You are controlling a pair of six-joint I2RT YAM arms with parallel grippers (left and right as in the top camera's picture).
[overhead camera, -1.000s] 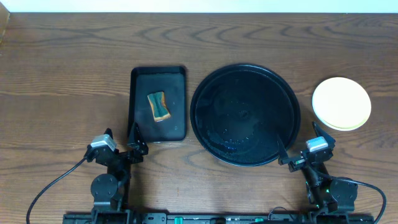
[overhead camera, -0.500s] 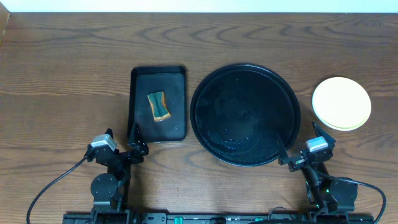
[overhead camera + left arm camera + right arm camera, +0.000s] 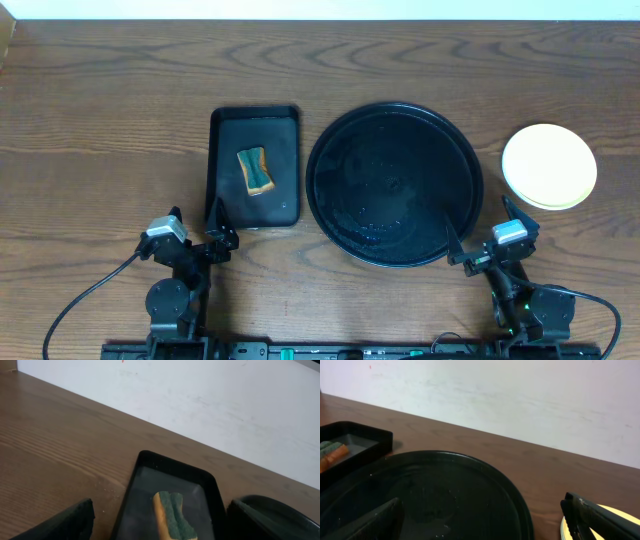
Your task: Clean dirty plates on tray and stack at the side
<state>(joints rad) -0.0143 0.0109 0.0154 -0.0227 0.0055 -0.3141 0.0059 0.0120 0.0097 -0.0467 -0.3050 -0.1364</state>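
Observation:
The large round black tray (image 3: 394,184) sits at the table's middle with no plates on it; its wet surface also shows in the right wrist view (image 3: 445,500). The plates (image 3: 549,166) stand stacked on the table right of the tray, pale yellow on top; the ones beneath are hidden. An edge of the stack shows in the right wrist view (image 3: 564,530). My left gripper (image 3: 215,222) is open and empty at the front left. My right gripper (image 3: 478,232) is open and empty at the tray's front right edge.
A smaller rectangular black tray (image 3: 226,130) lies left of the round tray and holds a green and orange sponge (image 3: 255,170), also seen in the left wrist view (image 3: 172,516). A white wall runs along the table's far edge.

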